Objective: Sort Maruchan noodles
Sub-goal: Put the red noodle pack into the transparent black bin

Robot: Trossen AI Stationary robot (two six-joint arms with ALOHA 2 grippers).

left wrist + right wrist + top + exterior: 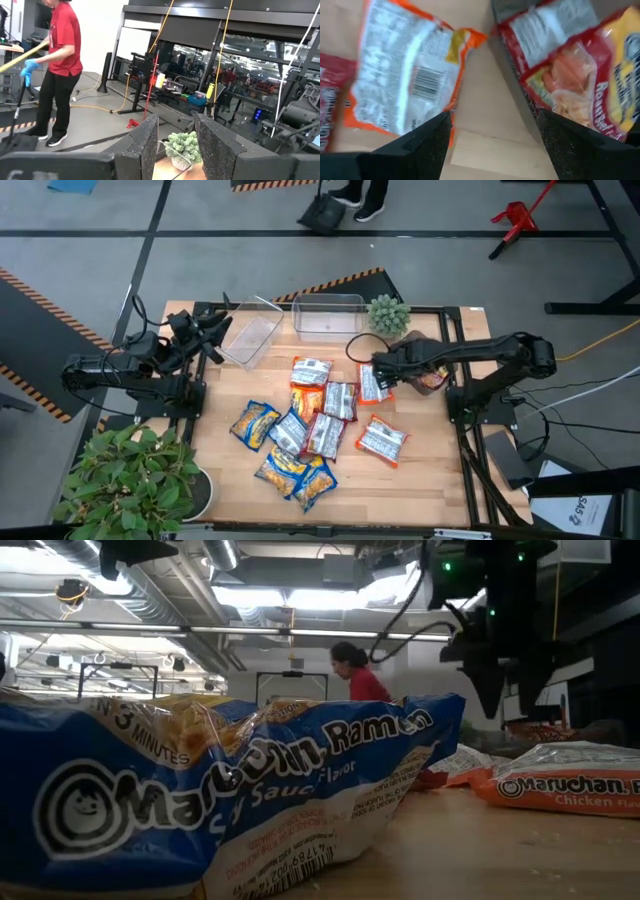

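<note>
Several Maruchan packets (310,425) lie flat in a loose pile on the wooden table, yellow-and-blue, orange and red-and-silver. A blue one (200,800) fills the low view's foreground. My right gripper (385,370) (495,135) is open and hovers above the table's right part. Below it, an orange packet (410,75) (372,383) lies to one side and a red packet (580,70) (430,378) to the other. My left gripper (205,330) (180,145) is open, raised at the far left beside a clear bin (250,338), and points out into the room.
A second clear bin (328,315) stands at the far edge, with a small green spiky plant (388,313) (184,146) to its right. A large leafy plant (135,480) sits at the near left corner. A person in a red shirt (60,65) works beyond the table.
</note>
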